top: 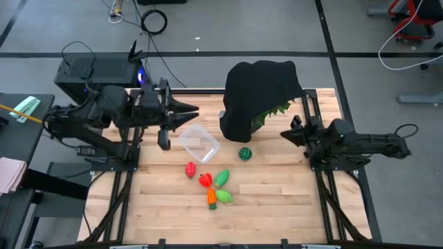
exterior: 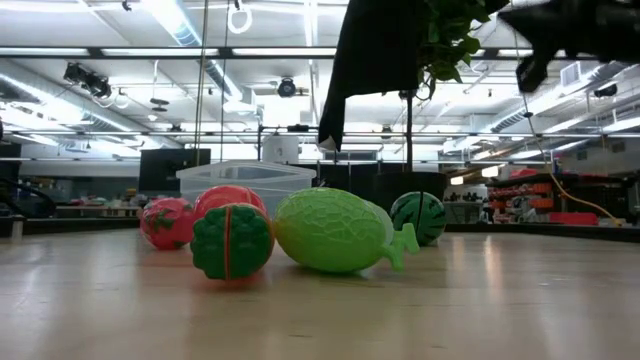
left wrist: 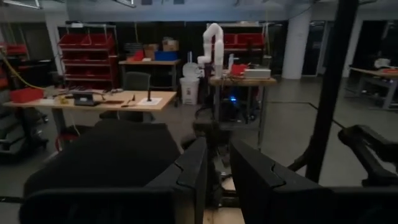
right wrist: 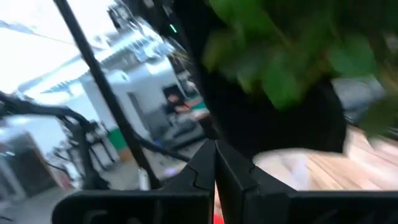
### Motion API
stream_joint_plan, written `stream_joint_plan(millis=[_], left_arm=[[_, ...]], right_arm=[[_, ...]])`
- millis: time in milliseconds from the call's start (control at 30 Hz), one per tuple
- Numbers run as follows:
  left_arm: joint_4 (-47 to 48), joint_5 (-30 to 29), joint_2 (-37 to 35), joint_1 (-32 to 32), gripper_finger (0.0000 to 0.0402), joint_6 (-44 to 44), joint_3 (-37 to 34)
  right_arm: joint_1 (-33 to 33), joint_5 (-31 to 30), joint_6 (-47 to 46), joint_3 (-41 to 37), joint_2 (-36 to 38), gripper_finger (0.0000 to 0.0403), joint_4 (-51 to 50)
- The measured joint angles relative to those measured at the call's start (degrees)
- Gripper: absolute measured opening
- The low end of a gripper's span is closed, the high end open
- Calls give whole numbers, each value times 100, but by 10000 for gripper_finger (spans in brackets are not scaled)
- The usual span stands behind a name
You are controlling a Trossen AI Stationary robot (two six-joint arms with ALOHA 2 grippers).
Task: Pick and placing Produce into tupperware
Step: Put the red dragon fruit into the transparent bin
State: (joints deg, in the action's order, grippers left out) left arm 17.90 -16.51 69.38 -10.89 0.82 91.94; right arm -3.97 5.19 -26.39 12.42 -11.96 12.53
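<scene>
The clear tupperware (top: pixel 199 143) stands on the wooden table; in the low view the tupperware (exterior: pixel 250 175) shows behind the toys. The dark-green striped ball (top: pixel 245 153) lies to its right. Nearer lie two red toys (top: pixel 190 169) (top: pixel 205 180), two light green ones (top: pixel 222 178) (top: pixel 225 196) and an orange one (top: pixel 212 197). My left gripper (top: pixel 192 111) hovers past the box's far-left side, pointing right; in its wrist view the left gripper (left wrist: pixel 217 171) is open by a narrow gap. My right gripper (top: pixel 285 133) hangs right of the ball, and its wrist view shows the right gripper (right wrist: pixel 214 163) shut.
A black cloth (top: pixel 259 90) drapes over spiky green leaves (top: pixel 273 111) at the table's far middle, close to both grippers. Arm frames run along the left and right table edges. Bare wood (top: pixel 277 200) lies near and right of the toys.
</scene>
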Motion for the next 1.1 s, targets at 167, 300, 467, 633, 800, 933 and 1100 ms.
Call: stream_joint_plan(millis=[167, 300, 467, 633, 800, 933, 1100], left_arm=[[48, -64, 0, -245, 82, -29, 0], [49, -155, 0, -324, 80, -281, -2], [138, -156, 0, -324, 78, -302, -2], [202, -155, 0, -324, 82, -304, -2], [238, -154, 0, -324, 87, -306, -2], [259, -154, 0, -324, 86, -305, -4], [347, -154, 0, -416, 88, -359, -4]], right_arm=[[4, 291, -424, 951, -618, 13, 10], [136, 570, -618, 1733, -1427, 13, -9], [785, 1710, -232, 2678, -2489, 13, -12], [1703, 2370, 35, 3609, -3179, 13, -701], [2440, 2310, 1073, 4834, -3767, 13, -2542], [2694, 1757, 2049, 5986, -4225, 13, -3821], [3031, 862, 2695, 7348, -4798, 13, -4879]])
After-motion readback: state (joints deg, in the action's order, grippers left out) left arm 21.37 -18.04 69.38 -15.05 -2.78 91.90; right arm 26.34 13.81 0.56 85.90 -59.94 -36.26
